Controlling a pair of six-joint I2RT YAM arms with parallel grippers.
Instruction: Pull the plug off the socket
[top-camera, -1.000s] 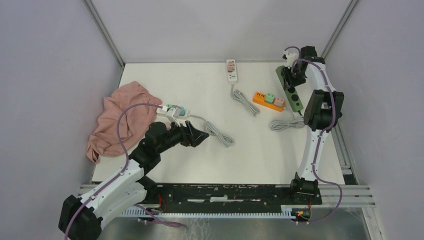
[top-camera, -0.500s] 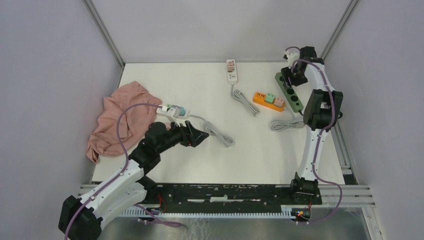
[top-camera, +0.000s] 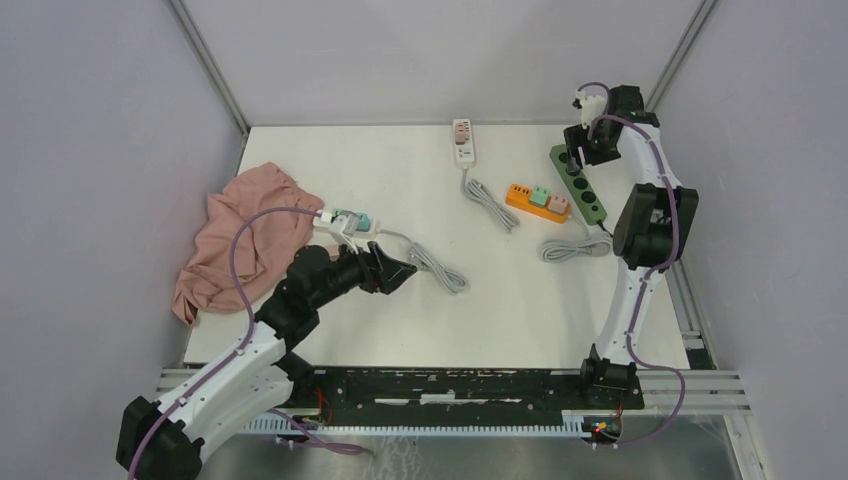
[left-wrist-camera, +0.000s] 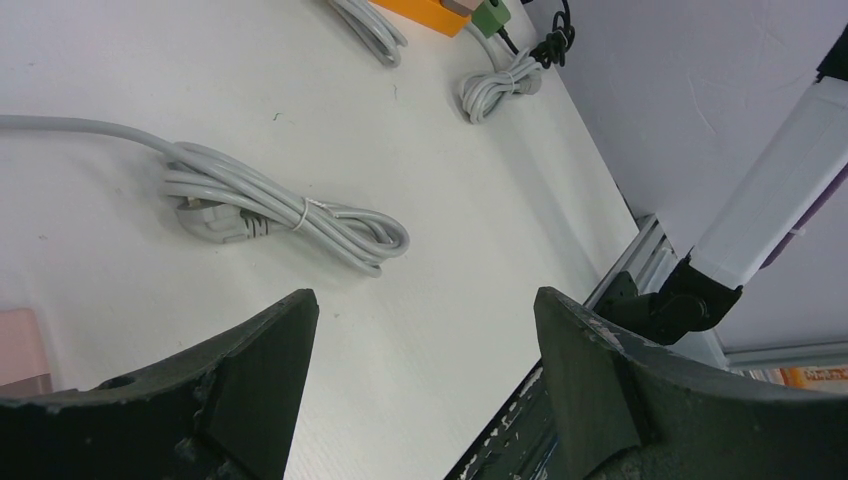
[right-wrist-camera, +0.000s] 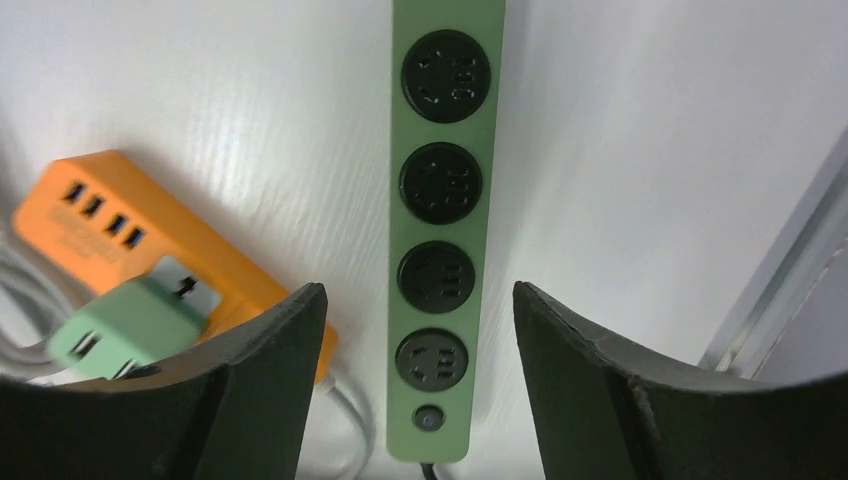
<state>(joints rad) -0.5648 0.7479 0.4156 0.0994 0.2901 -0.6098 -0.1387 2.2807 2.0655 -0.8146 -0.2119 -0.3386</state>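
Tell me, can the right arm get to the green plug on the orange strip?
Probably yes. The right gripper hangs open above the green strip, and the green plug sits on the orange strip right beside it, with nothing lying between them.

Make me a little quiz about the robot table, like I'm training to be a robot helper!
1. True or false: the green power strip has a plug in one of its sockets.
2. How many round sockets does it show in the right wrist view? A) two B) four C) six
3. Fill in: the right pincer hangs over the green power strip with its jaws ____.
Key: 1 false; 2 B; 3 open.
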